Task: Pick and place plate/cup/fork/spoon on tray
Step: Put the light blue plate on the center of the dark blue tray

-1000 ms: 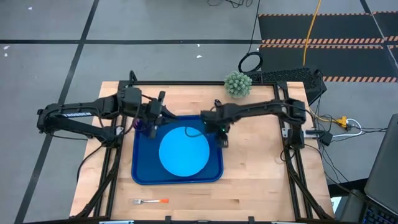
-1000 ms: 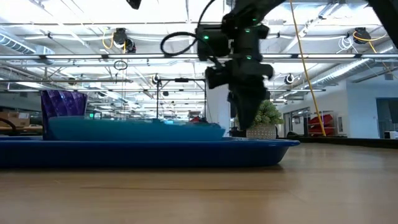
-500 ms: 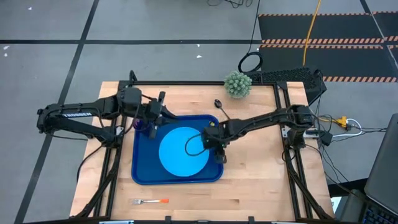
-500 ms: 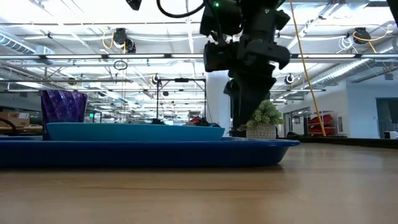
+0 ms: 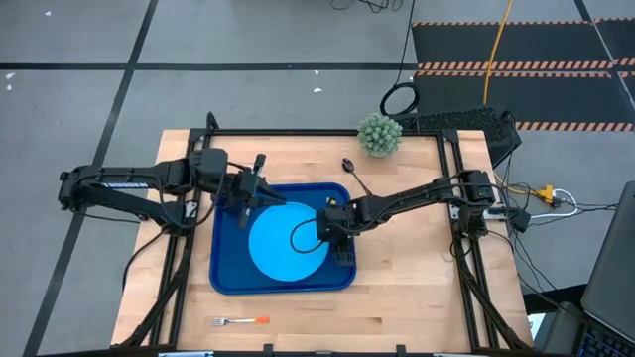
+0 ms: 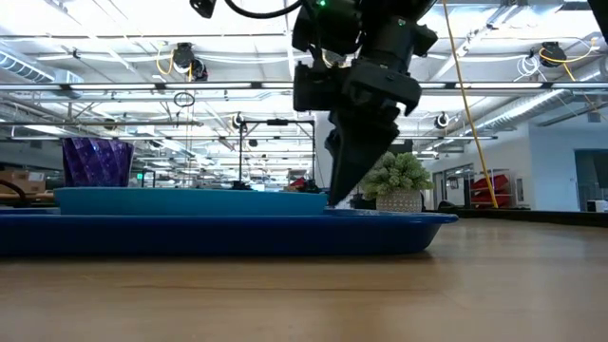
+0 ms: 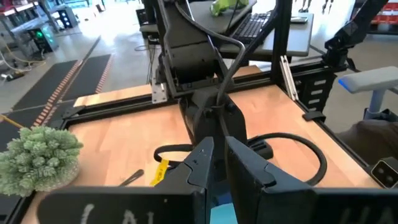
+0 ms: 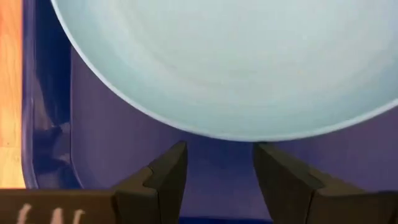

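Observation:
The light-blue plate (image 5: 286,241) lies flat in the dark blue tray (image 5: 226,278). The purple cup (image 6: 98,161) stands upright on the tray's far left part; in the high view my left arm hides it. My left gripper (image 5: 270,196) hovers above it, a narrow gap between its fingers (image 7: 203,163), holding nothing. My right gripper (image 5: 335,250) is open and slants down onto the tray at the plate's right rim. The dark spoon (image 5: 349,171) lies on the table beyond the tray. The orange-handled fork (image 5: 241,321) lies by the near edge. My right gripper comes slanting down from the table's right, its open fingertips (image 8: 177,158) low over the tray floor just before the plate's right rim (image 8: 217,138). A thin strip of tray shows between the tips and the rim, so I cannot tell whether they touch it.
A small potted plant (image 5: 379,134) stands at the far edge, right of the spoon. A black frame rail (image 5: 327,132) borders the far edge of the tabletop. Bare wood lies right of the tray and along the near edge around the fork.
My right gripper has gone from the tray's far right corner toward the near edge and a little left, tipping further down, to the plate's right rim. The plate has slid a little toward the table's left on the tray, still flat.

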Robot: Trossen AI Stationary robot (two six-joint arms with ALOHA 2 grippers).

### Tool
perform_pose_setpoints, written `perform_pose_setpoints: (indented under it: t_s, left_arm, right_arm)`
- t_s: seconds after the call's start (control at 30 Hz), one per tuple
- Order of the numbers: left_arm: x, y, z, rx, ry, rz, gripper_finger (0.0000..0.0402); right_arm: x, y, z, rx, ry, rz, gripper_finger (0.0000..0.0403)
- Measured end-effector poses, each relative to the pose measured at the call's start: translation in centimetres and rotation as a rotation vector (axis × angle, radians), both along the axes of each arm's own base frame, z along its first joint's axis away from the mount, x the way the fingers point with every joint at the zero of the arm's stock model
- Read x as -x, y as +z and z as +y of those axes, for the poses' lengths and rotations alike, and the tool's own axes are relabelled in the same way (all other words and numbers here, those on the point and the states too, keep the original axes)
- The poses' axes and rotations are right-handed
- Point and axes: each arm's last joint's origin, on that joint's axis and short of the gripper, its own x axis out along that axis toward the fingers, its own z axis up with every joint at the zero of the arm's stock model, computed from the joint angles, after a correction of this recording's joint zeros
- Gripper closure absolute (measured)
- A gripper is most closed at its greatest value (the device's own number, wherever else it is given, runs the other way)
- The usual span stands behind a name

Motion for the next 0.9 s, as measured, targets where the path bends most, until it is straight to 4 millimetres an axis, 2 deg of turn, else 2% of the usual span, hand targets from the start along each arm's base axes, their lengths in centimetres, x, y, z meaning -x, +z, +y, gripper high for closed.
perform_pose_setpoints:
  t_s: [0.3,0.43,0.53,0.77,0.9]
  left_arm:
    - [0.0,-0.2,0.0,-0.006,-0.002,0.017,0.0357]
    - [0.0,-0.2,0.0,0.0,0.0,0.024,0.0357]
    - [0.0,-0.3,0.0,-0.008,-0.002,0.023,0.0357]
    - [0.0,-0.3,0.0,-0.009,-0.003,0.024,0.0357]
    - [0.0,-0.3,0.0,-0.009,-0.003,0.024,0.0357]
  right_arm:
    - [-0.4,0.1,-0.8,0.002,-0.021,-0.036,0.0229]
    - [0.2,-0.1,-0.9,-0.005,-0.041,0.036,0.0229]
    - [0.4,-0.2,-0.5,-0.027,-0.048,0.055,0.0229]
    - [-0.4,-0.6,0.3,-0.062,-0.049,-0.036,0.0229]
    - [-0.6,-1.7,0.3,-0.06,-0.061,-0.014,0.0229]
